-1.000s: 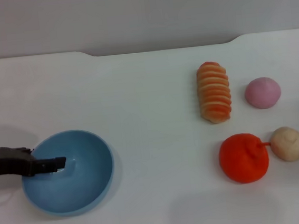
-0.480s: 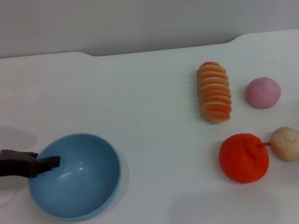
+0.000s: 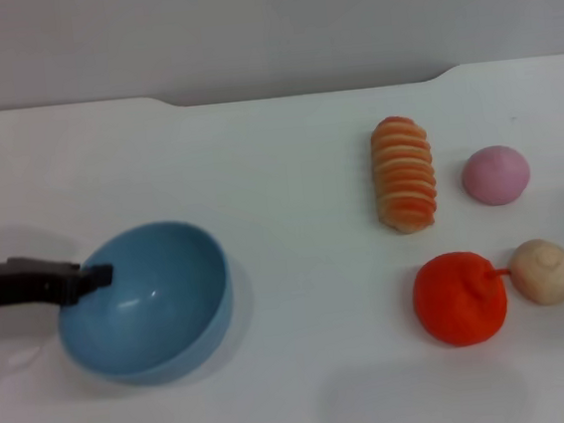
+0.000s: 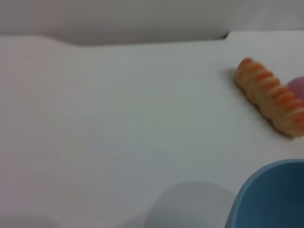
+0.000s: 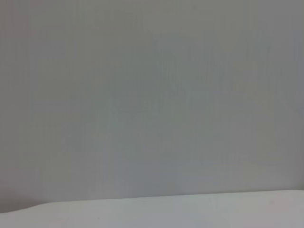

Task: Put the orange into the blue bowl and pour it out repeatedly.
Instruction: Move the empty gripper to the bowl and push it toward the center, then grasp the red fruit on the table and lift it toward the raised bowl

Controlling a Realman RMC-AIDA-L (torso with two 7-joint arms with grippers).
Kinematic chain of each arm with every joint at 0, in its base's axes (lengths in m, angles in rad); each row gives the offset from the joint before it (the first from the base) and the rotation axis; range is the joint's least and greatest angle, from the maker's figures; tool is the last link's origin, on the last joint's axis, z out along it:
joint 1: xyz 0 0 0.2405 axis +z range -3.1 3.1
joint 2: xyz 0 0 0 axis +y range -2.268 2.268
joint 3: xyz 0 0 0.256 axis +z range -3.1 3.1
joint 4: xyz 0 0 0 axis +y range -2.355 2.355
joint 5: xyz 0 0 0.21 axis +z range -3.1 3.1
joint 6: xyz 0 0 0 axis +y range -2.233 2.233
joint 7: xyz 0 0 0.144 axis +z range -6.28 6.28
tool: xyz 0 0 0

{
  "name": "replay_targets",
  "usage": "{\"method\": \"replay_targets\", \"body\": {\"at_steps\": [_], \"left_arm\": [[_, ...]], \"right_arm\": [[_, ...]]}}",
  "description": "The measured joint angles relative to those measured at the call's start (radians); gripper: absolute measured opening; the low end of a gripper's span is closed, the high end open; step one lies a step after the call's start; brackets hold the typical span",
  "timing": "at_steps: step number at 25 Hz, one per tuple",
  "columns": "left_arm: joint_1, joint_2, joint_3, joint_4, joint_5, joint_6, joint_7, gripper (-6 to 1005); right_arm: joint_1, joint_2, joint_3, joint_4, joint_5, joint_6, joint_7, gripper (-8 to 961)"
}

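Observation:
The blue bowl (image 3: pixel 151 299) is at the front left of the table, empty, lifted by its left rim and tilted toward the left. My left gripper (image 3: pixel 91 280) is shut on the bowl's left rim. The bowl's edge also shows in the left wrist view (image 4: pixel 270 197). The orange (image 3: pixel 459 297), bright red-orange with a thin stem, lies on the table at the front right, far from the bowl. My right gripper is out of view.
A ridged orange-and-cream roll (image 3: pixel 404 173) lies behind the orange, and it shows in the left wrist view (image 4: pixel 270 96). A pink ball (image 3: pixel 495 175) sits to its right. A beige ball (image 3: pixel 546 270) touches the orange's stem side. The white table (image 3: pixel 277 162) ends at a grey wall.
The left gripper has lifted and moved slightly back with the bowl's rim, tipping the bowl from near flat to a tilt toward the left. The orange and other items have not moved.

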Motion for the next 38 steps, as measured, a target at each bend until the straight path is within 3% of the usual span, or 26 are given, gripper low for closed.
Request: {"method": "replay_targets", "body": {"at_steps": [5, 15, 20, 24, 30, 38], "left_arm": [[-0.053, -0.003, 0.010, -0.004, -0.005, -0.026, -0.016, 14], [-0.174, -0.005, 0.134, 0.047, -0.005, -0.251, -0.071, -2], [-0.185, -0.001, 0.295, 0.057, 0.010, -0.404, -0.134, -1], [-0.193, -0.001, 0.303, 0.050, 0.033, -0.433, -0.153, -1], [-0.194, -0.001, 0.299, 0.051, 0.033, -0.434, -0.179, -2], [-0.187, -0.003, 0.306, 0.037, 0.029, -0.444, -0.184, -1]], "right_arm": [[0.002, 0.000, 0.001, 0.000, 0.000, 0.000, 0.001, 808], [0.019, -0.008, 0.002, -0.005, 0.000, 0.003, 0.072, 808], [0.030, -0.012, -0.002, -0.030, -0.005, 0.038, 0.112, 808], [0.039, -0.013, -0.020, -0.079, -0.043, 0.059, 0.204, 808], [0.064, -0.010, -0.053, -0.288, -0.197, 0.151, 0.446, 807], [0.068, 0.000, -0.268, -0.742, -0.531, 0.258, 1.120, 807]]}}
